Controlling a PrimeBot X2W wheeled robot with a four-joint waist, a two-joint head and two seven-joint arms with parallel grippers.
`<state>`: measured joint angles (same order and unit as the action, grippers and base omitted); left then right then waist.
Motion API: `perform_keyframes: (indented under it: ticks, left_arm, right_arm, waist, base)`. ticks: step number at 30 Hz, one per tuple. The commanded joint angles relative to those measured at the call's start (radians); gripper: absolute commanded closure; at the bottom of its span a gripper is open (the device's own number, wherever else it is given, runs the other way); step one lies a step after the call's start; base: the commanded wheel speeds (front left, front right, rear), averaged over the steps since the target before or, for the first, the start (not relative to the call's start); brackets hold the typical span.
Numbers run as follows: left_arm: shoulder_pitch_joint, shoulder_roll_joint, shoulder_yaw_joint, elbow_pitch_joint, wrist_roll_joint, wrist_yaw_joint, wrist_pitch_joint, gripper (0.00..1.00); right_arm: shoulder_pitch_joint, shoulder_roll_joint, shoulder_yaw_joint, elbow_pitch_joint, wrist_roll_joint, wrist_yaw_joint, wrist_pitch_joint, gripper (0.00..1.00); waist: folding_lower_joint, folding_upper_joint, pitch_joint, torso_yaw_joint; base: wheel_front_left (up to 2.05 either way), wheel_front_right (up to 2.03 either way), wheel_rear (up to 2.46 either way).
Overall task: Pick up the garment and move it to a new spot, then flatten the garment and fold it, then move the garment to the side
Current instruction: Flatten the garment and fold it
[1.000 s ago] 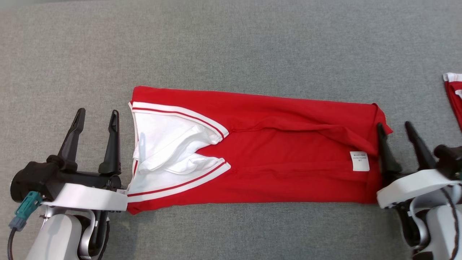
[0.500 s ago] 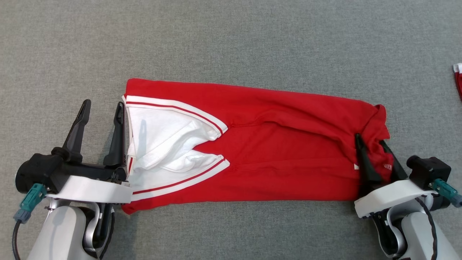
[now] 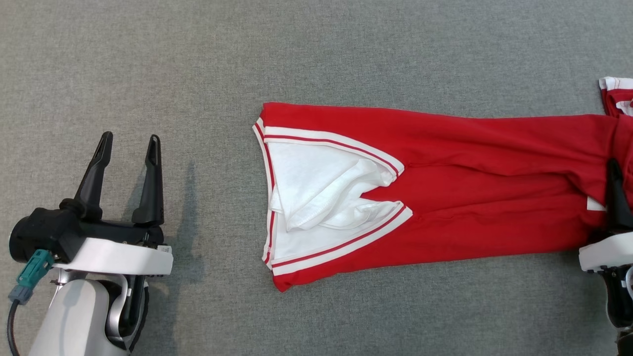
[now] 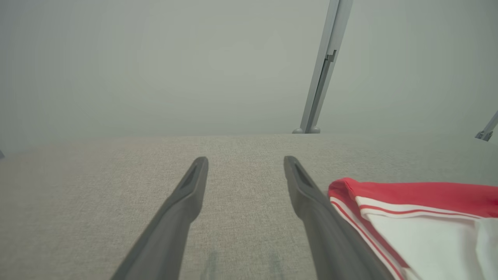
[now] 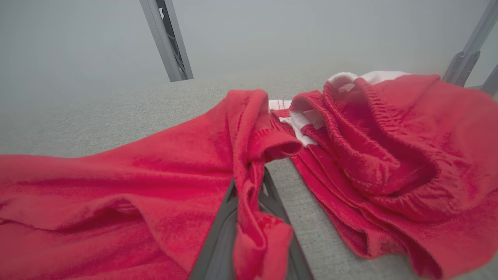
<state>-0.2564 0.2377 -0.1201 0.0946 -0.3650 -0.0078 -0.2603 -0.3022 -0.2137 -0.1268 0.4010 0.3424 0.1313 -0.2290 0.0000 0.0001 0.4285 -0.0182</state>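
Two red pieces on the counter (image 3: 316, 49): the garment (image 3: 470, 198) pinched in the right gripper (image 5: 249, 182)'s closed jaws, a second garment (image 3: 615, 91) just beside it, left gripper (image 3: 126, 143)'s jaws open, white tag (image 3: 595, 203) unreadable.

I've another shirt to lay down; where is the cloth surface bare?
Bare: the broad strip beyond the garment, and the patch between the left gripper and its white-trimmed end. Crowded: the right edge, where the right gripper pinches it beside another red garment.
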Motion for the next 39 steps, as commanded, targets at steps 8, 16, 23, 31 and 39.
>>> perform_keyframes:
  ticks: [8,16,23,31,39]
  left_arm:
    - [-0.012,0.003,0.015,0.005,0.012,-0.009,-0.003,0.0]
    - [-0.015,-0.001,0.007,0.014,0.016,-0.015,-0.003,0.0]
    - [-0.04,-0.021,-0.023,0.029,0.021,-0.026,-0.003,0.0]
    - [-0.053,-0.043,-0.034,0.048,0.024,-0.043,-0.003,0.0]
    - [-0.052,-0.054,-0.028,0.061,0.044,-0.052,-0.003,0.0]
  right_arm:
    - [-0.043,0.05,0.091,-0.152,0.032,-0.001,0.063,1.0]
    - [-0.089,0.139,0.358,-0.413,0.041,-0.001,0.168,1.0]
    - [-0.128,0.16,0.619,-0.338,0.115,0.0,0.17,1.0]
    - [-0.207,0.161,0.752,-0.149,0.205,0.0,0.077,1.0]
    - [-0.29,0.16,0.851,-0.08,0.311,0.0,0.005,0.0]
  waist:
    - [0.0,-0.0001,-0.009,-0.017]
    - [0.0,-0.0001,-0.024,-0.019]
    - [0.0,-0.0001,-0.018,0.025]
    - [0.0,-0.0001,0.002,0.063]
    - [0.0,-0.0001,0.0,0.057]
  base:
    - [0.0,0.0,0.0]
    - [0.0,0.0,0.0]
    - [0.0,0.0,0.0]
    - [0.0,0.0,0.0]
    - [0.0,0.0,0.0]
